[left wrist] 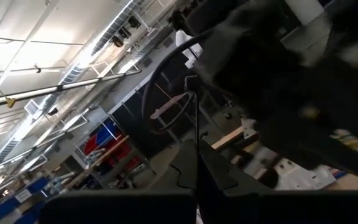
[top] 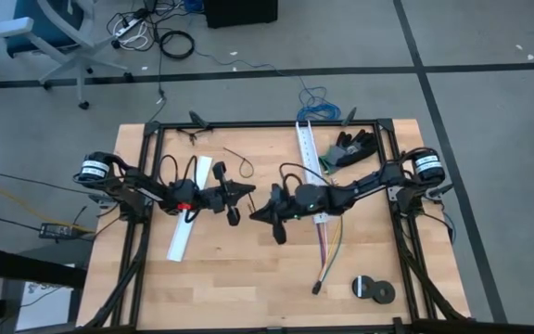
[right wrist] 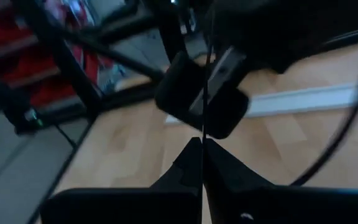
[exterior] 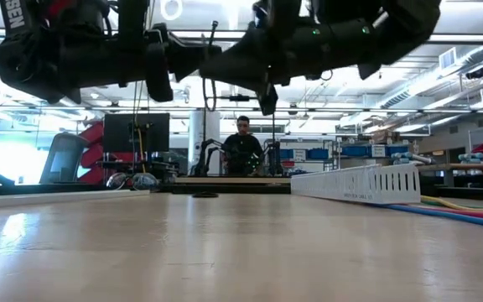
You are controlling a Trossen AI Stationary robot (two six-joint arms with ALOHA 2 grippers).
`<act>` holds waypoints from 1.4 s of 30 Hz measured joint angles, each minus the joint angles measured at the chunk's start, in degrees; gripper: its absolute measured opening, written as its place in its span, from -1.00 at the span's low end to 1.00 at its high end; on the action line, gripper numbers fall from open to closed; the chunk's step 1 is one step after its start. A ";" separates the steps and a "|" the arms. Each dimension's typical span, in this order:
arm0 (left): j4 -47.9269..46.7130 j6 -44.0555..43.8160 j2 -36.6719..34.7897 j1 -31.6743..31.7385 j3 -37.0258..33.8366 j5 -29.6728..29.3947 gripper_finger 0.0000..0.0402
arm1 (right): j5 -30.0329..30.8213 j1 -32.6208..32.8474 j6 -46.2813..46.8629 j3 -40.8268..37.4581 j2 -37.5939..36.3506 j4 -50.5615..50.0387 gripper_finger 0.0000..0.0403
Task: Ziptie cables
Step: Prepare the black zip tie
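Both hands hang above the middle of the light wooden desk (top: 248,278), facing each other with a narrow gap between their tips. Left hand (top: 240,195) has its two dark fingers pressed together on one thin black plastic ziptie (left wrist: 196,134), which rises from the pinch as a straight strip and curls into a loop near the right arm. Right hand (top: 273,211) also has its fingers closed edge to edge on a thin black strip (right wrist: 202,81) that runs straight from its tips to the left hand; whether this is the same ziptie cannot be told.

A second black ziptie (top: 239,160) lies flat on the desk just behind the left hand, curled into a loop at one end and apart from everything else.

One loose bundle of thin coloured cables (top: 326,249), pink, yellow and blue with a small dark end, lies on the desk beside and in front of the right hand, under the right forearm. It is not gripped by either hand.

Two white plastic pieces are on the desk: a plain strip under the left wrist, angled toward the front, and a slotted channel behind the right forearm. Two round black tape rolls (top: 372,289) sit together well in front of the right arm. One person (exterior: 242,149) stands in the room far beyond the desk.
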 joint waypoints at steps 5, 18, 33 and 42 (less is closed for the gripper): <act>0.43 0.01 0.02 -0.01 -0.80 1.07 -1.00 | -7.39 -2.51 5.13 -3.34 -0.32 8.60 -1.00; -0.79 1.49 0.02 -0.01 -0.78 1.75 -1.00 | -13.30 -4.69 7.57 -3.67 -0.32 9.79 -1.00; -1.47 2.78 0.02 -0.12 -0.78 1.88 -1.00 | -14.69 -5.71 10.43 -3.67 -0.30 10.54 -1.00; -4.52 2.80 0.02 -0.12 -0.78 1.83 -1.00 | -19.60 -7.90 16.79 -3.67 -0.28 11.90 -1.00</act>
